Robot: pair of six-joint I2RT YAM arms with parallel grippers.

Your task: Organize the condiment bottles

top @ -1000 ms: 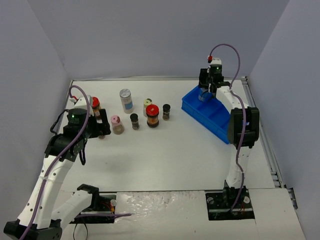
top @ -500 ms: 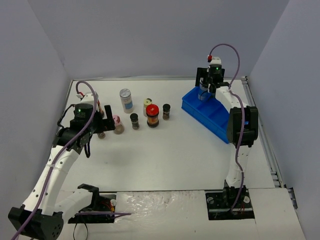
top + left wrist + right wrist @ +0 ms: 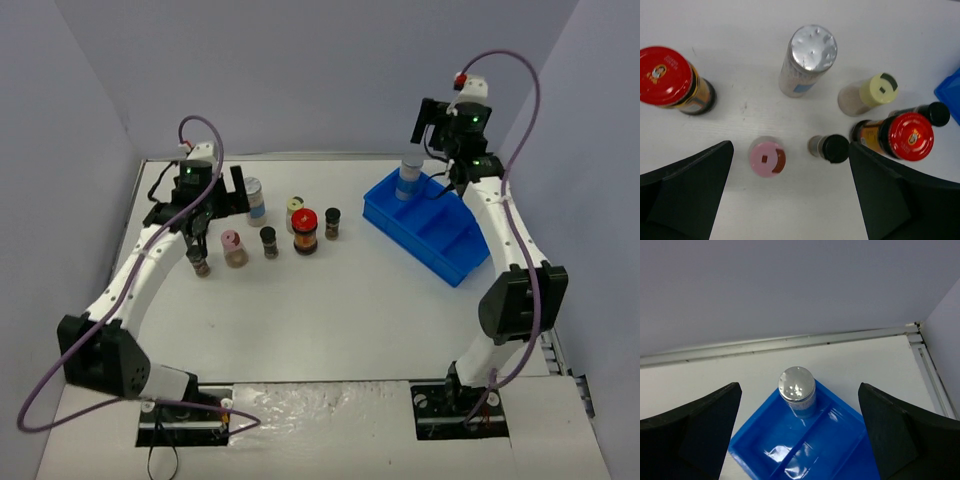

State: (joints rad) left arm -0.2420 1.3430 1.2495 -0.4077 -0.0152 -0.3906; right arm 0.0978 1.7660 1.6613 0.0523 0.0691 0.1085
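Observation:
Most condiment bottles stand on the table under my open left gripper [image 3: 218, 205] [image 3: 791, 150], which hovers above them and holds nothing. Below it I see a red-lidded jar [image 3: 665, 75], a grey-capped bottle [image 3: 812, 50] [image 3: 254, 198], a cream-lidded jar [image 3: 875, 90] [image 3: 296, 210], a second red-lidded jar [image 3: 910, 135] [image 3: 305, 230], a pink-lidded jar [image 3: 766, 157] [image 3: 233, 248] and two dark-capped ones [image 3: 835, 148] [image 3: 935, 112]. Another grey-capped bottle [image 3: 797, 385] [image 3: 409, 178] stands upright in the far compartment of the blue tray [image 3: 805, 440] [image 3: 440, 235]. My right gripper [image 3: 440, 140] [image 3: 800, 387] hangs open above it, clear of it.
A third tiny bottle [image 3: 201, 265] stands alone left of the pink-lidded jar. The tray lies at an angle at the back right, near the table's raised rim [image 3: 790, 342]. Grey walls close in the table on three sides.
The right gripper opened, left the grey-capped bottle standing in the tray and rose away from it. The left arm swung from the near left up over the group of bottles.

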